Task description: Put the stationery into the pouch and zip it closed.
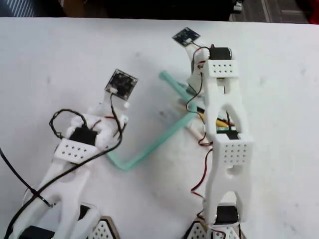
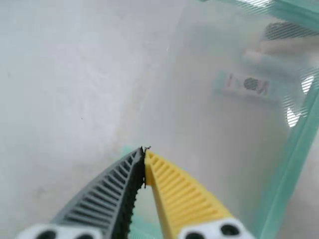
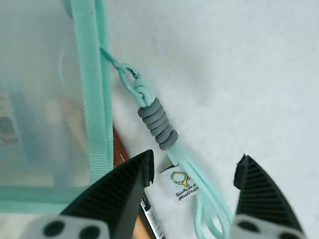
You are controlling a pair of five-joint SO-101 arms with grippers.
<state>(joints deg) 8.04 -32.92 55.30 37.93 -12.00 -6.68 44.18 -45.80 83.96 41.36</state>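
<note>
The translucent pouch (image 1: 149, 124) with teal edging (image 1: 154, 147) lies between the two arms. My left gripper (image 2: 144, 152) is shut on a teal corner of the pouch (image 2: 127, 150), its grey and yellow fingers pressed together. Through the pouch wall (image 2: 209, 124) I see blurred stationery, including a labelled piece (image 2: 244, 84). My right gripper (image 3: 194, 162) is open just above the teal zipper pull cord (image 3: 189, 164), which has a grey coil (image 3: 158, 123) and a small tag (image 3: 182, 185). The pouch's zipper edge (image 3: 92, 99) runs beside it. A dark pen (image 3: 119, 149) lies partly under that edge.
The white table (image 1: 65, 59) stretches wide around the pouch. The right arm (image 1: 224, 114) stands over the pouch's right end, and loose cables (image 1: 62, 119) hang off the left arm. The table's far edge (image 1: 99, 18) meets a dark background.
</note>
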